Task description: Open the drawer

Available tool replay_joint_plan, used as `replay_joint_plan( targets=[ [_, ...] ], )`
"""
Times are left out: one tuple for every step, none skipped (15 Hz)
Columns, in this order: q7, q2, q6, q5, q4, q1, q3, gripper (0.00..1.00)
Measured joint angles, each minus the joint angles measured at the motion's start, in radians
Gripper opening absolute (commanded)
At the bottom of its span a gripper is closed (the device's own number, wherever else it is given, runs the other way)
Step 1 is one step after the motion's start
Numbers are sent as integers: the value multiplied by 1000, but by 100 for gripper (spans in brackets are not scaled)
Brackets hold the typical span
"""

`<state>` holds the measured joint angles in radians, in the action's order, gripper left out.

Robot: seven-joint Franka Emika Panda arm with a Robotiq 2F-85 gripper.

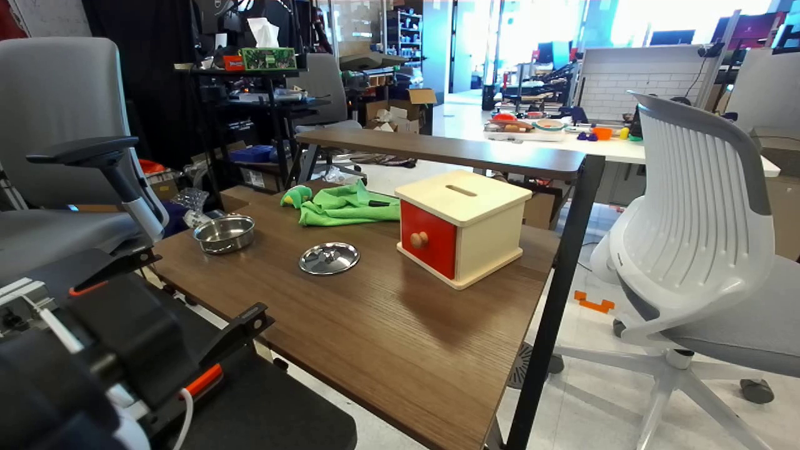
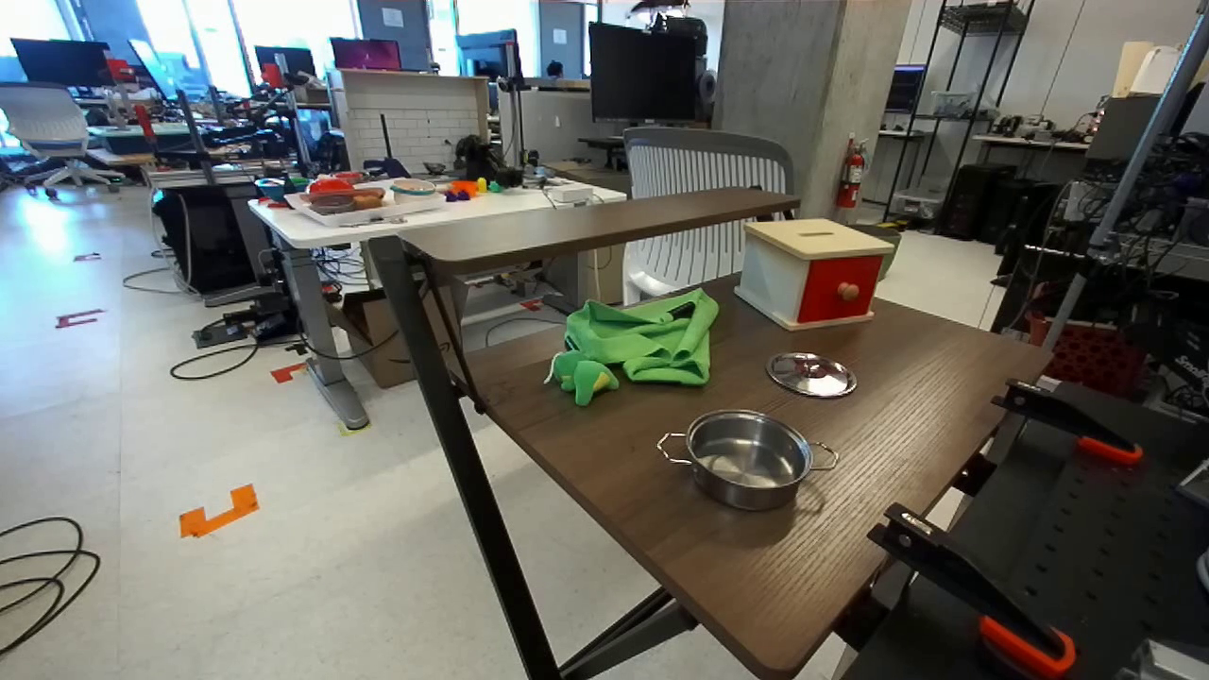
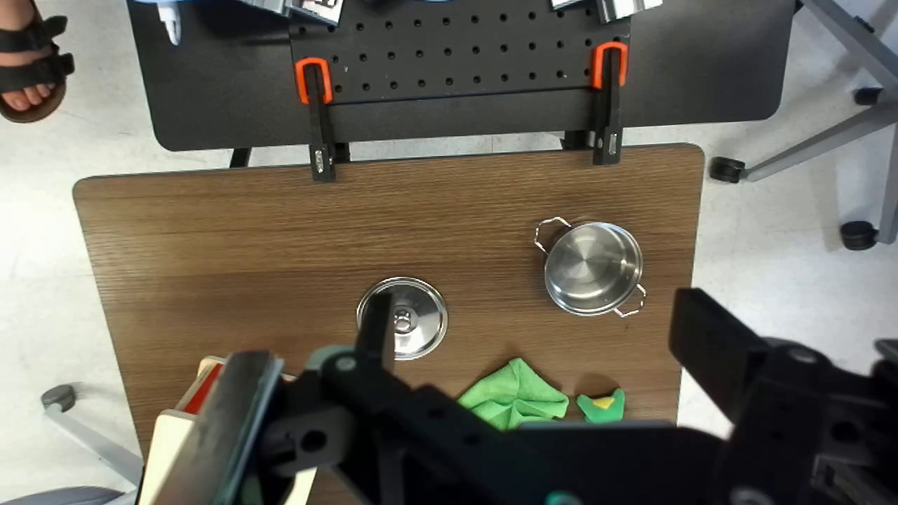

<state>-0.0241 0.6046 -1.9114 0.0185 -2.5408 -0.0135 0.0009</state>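
The drawer's red front (image 1: 437, 247) with a small round wooden knob (image 1: 419, 240) sits flush in a light wooden box (image 1: 490, 247) with a slot on top. The drawer looks shut. Its red front also shows in an exterior view (image 2: 820, 293). In the wrist view the box (image 3: 172, 442) is at the lower left, with a sliver of the red front (image 3: 205, 387) visible; my gripper hides the rest, including the knob. My gripper (image 3: 537, 310) is open and empty, fingers wide apart, high above the table. Its fingers are not in the exterior views.
A metal lid (image 1: 329, 259), a metal pot (image 2: 748, 458), a green cloth (image 2: 652, 335) and a small green toy (image 2: 583, 376) lie on the brown table (image 1: 375, 319). A raised shelf (image 1: 437, 149) runs along the table's far side. Black clamps (image 3: 321, 133) grip its near edge.
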Motion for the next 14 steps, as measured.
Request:
replay_joint_plan(
  targets=[
    [0, 0, 0, 0, 0, 0, 0, 100],
    [0, 0, 0, 0, 0, 0, 0, 100],
    [0, 0, 0, 0, 0, 0, 0, 100],
    [0, 0, 0, 0, 0, 0, 0, 100],
    [0, 0, 0, 0, 0, 0, 0, 100],
    [0, 0, -7, -2, -3, 0, 0, 100],
    [1, -1, -26, -10, -9, -2, 0, 100],
    [1, -6, -47, -22, -15, -6, 0, 100],
    [1, -16, -69, -33, -21, -11, -3, 100],
    [1, -32, -96, -42, -25, -17, -8, 100],
    [1, -54, -128, -52, -28, -24, -15, 100],
    [1, -81, -155, -57, -28, -33, -24, 100],
    [1, -113, -181, -59, -28, -42, -34, 100],
    [1, -148, -205, -59, -26, -51, -47, 100]
  ],
)
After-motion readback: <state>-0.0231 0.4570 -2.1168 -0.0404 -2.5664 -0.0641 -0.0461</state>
